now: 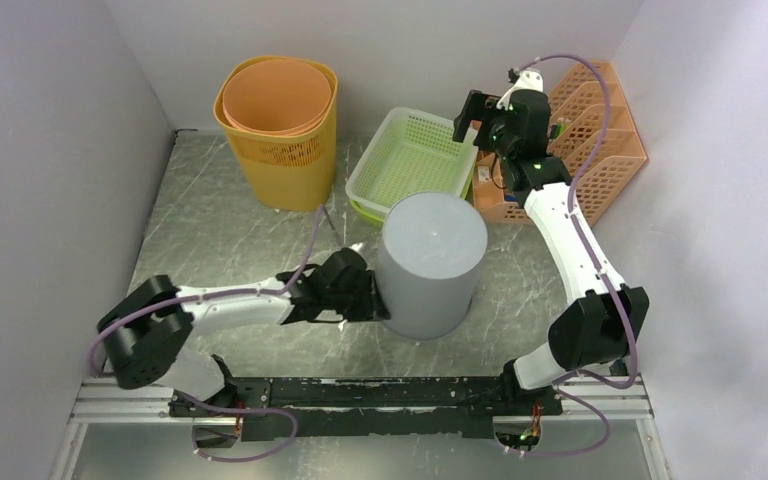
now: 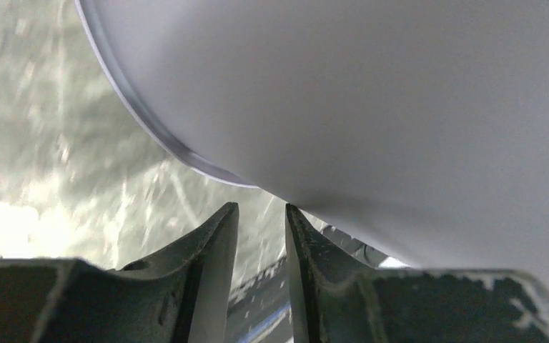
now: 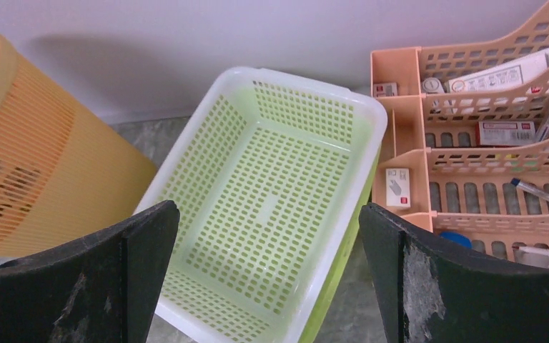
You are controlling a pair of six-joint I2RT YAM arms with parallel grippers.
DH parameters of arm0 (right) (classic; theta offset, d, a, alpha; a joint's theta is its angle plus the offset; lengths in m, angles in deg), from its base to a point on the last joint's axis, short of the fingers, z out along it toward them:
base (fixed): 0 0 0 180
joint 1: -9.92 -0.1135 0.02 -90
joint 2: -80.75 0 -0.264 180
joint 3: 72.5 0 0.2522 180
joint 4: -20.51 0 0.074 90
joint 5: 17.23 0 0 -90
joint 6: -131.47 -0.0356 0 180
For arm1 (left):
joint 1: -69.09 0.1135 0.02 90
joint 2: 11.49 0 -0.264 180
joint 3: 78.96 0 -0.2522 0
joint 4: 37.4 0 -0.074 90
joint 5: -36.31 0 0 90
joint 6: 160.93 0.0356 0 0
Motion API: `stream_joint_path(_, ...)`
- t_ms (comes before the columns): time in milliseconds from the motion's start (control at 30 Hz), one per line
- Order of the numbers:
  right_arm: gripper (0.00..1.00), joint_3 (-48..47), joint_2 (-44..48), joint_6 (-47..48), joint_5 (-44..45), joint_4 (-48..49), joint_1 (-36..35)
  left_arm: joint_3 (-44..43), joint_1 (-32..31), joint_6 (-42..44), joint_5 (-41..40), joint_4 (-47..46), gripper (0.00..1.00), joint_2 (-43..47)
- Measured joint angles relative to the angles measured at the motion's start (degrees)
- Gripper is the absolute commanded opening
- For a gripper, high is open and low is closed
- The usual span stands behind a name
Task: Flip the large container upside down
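Observation:
The large grey container (image 1: 430,262) stands mid-table with its closed flat face up. In the left wrist view its smooth wall (image 2: 372,107) fills the upper right, and a thin rim curves down the left. My left gripper (image 1: 374,300) sits low against the container's left side. Its fingers (image 2: 261,207) are a narrow gap apart with only table showing between them, and the right fingertip (image 2: 294,218) lies at the container wall. My right gripper (image 1: 467,120) hangs wide open and holds nothing, high over the green basket (image 3: 268,207) at the back.
A yellow-orange bin (image 1: 278,128) stands at back left. The green-and-white perforated basket (image 1: 415,160) is behind the container. A peach desk organiser (image 1: 600,140) with pens and small boxes fills the back right. Walls close in on both sides.

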State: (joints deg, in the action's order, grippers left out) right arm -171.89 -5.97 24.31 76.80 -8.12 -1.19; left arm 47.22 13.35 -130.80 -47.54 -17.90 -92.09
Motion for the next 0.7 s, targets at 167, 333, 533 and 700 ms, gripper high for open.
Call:
stream_joint_path(167,1.00,-0.5,2.1,0.2,0.0,-0.2,0.1,-9.0,-0.9,5.2,-2.6,-4.3,0.42,-10.5)
stream_joint_path(333,1.00,-0.2,5.0,0.4,1.3,-0.5,0.3,-18.6,-2.5,12.8,-2.3,-8.6,0.43,-21.4)
stream_joint_path(533,1.00,-0.2,6.6,0.7,1.7,-0.5,0.5,-21.9,-5.7,18.5,-2.1,-11.0,0.45,-24.3)
stream_joint_path(700,1.00,0.0,6.6,0.7,1.5,-0.6,0.5,-22.8,-6.8,21.9,-6.7,-4.7,0.49,-20.1)
